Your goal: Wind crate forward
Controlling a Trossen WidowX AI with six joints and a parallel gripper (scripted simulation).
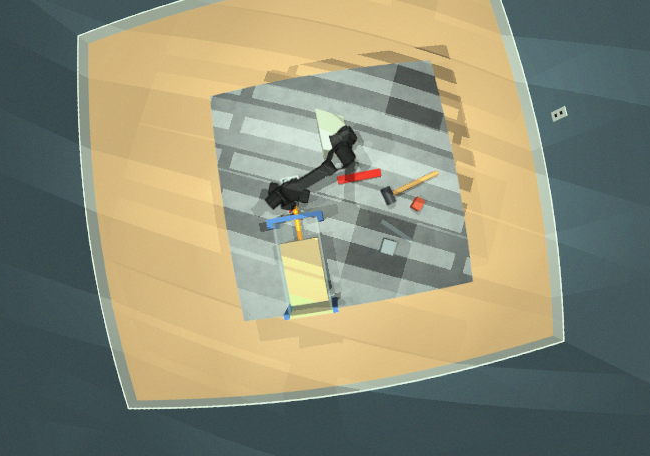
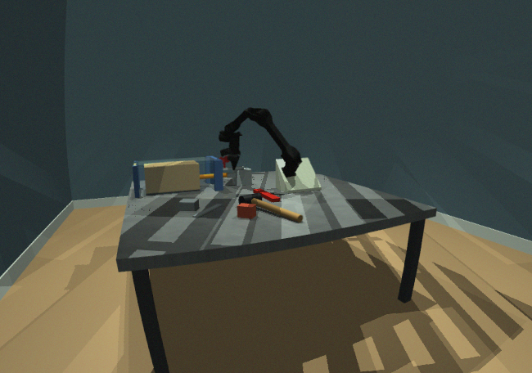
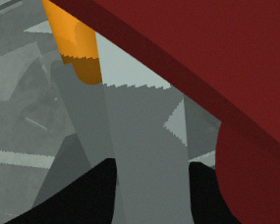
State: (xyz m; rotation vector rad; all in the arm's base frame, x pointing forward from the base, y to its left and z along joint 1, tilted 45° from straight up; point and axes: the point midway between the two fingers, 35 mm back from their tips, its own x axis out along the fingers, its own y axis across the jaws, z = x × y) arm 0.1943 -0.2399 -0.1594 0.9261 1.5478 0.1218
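The fingers (image 2: 234,163) are closed around something, evidently the red winch handle (image 2: 221,160) (image 3: 206,54) (the grip itself is partly hidden). Just beside and below them is the grey winch (image 2: 244,177) (image 3: 147,123); whether the key is seated, I cannot tell. The orange strap (image 1: 298,228) (image 2: 213,176) (image 3: 76,36) runs from near the fingers to the crate (image 1: 304,271) (image 2: 172,177), which sits flat beyond the blue frame (image 1: 295,217) (image 2: 220,174), its front short of it. Well apart from the fingers, on the table (image 1: 423,257) (image 2: 276,244), lie a red bar (image 1: 359,176) (image 2: 267,195), a hammer (image 1: 414,183) (image 2: 277,210) and a small red block (image 1: 417,203) (image 2: 246,210) (near the hammer).
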